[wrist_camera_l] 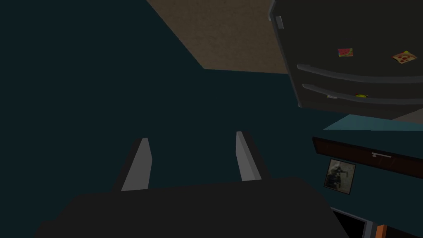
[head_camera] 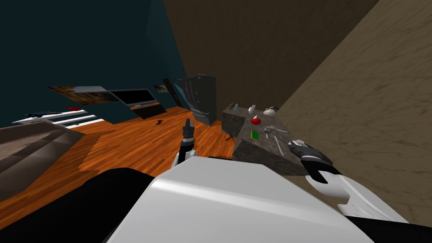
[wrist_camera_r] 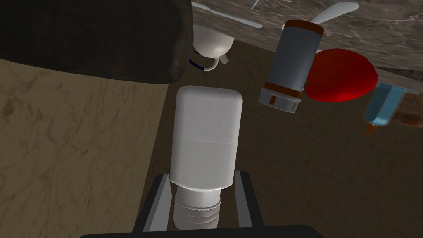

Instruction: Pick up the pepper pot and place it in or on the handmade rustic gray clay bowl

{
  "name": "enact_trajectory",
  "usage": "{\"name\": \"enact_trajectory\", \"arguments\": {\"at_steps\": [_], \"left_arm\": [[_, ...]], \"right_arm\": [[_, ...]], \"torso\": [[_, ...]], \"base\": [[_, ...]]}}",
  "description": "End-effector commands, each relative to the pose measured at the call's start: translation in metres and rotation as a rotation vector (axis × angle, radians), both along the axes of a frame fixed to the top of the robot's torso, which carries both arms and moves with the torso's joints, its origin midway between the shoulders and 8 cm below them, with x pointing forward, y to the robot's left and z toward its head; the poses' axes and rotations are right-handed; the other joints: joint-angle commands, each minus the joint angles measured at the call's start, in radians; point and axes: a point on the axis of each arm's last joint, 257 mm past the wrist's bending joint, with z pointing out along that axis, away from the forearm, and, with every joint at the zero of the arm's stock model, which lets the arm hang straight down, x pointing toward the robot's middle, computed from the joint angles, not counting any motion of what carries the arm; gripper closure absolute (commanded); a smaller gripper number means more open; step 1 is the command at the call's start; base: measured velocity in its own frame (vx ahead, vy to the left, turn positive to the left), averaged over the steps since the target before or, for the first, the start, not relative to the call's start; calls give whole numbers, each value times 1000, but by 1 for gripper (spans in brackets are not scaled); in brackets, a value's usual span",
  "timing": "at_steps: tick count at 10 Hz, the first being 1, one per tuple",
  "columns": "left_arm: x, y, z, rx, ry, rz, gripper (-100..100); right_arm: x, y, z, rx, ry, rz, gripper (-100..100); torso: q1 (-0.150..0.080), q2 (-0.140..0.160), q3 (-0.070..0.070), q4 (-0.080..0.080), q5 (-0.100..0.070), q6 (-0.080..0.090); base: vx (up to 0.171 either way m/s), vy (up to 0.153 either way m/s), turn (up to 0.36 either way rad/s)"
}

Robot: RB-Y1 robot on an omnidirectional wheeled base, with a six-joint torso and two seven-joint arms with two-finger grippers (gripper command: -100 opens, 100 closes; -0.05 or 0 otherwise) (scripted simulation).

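Right wrist view: the right gripper [wrist_camera_r: 202, 177] has its fingers clamped on the capped neck of the white pepper pot [wrist_camera_r: 206, 132]. The pot's long axis runs straight out from them. The dark bowl [wrist_camera_r: 95, 41] looms just beyond its far end, off to one side. The left gripper [wrist_camera_l: 193, 137] hangs open, well apart.

The pot [wrist_camera_r: 205, 136] is rendered plain white, the bowl [wrist_camera_r: 95, 41] dark grey-brown, the cylinder [wrist_camera_r: 291, 66] grey with brown bands and a rounded item [wrist_camera_r: 341, 76] red, while the surface [wrist_camera_r: 392, 29] is veined in mottled grey-brown.
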Motion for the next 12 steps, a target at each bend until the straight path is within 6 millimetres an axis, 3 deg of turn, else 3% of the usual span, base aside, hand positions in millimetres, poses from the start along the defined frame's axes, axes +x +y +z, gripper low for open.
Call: {"name": "enact_trajectory", "arguments": {"at_steps": [1, 7, 9, 10, 12], "left_arm": [[0, 0, 0, 0, 0, 0, 0], [0, 0, 0, 0, 0, 0, 0], [0, 0, 0, 0, 0, 0, 0], [0, 0, 0, 0, 0, 0, 0], [0, 0, 0, 0, 0, 0, 0]], "right_arm": [[2, -8, 7, -12, -20, -28, 100], [3, -39, 29, -68, -72, -147, 100], [8, -39, 31, -68, -82, -141, 100], [7, -41, 31, -70, -81, -147, -100], [7, -41, 31, -69, -81, -147, -100]], "torso": [[0, 0, 0, 0, 0, 0], [-32, 7, 3, -2, -9, 23], [-43, 11, 4, -3, -13, 29], [-42, 12, 4, -3, -13, 28], [-40, 13, 5, -3, -13, 28]], "base": [[8, -18, -83], [25, -53, -63], [16, -45, -38], [0, 0, 0], [0, 0, 0]]}}
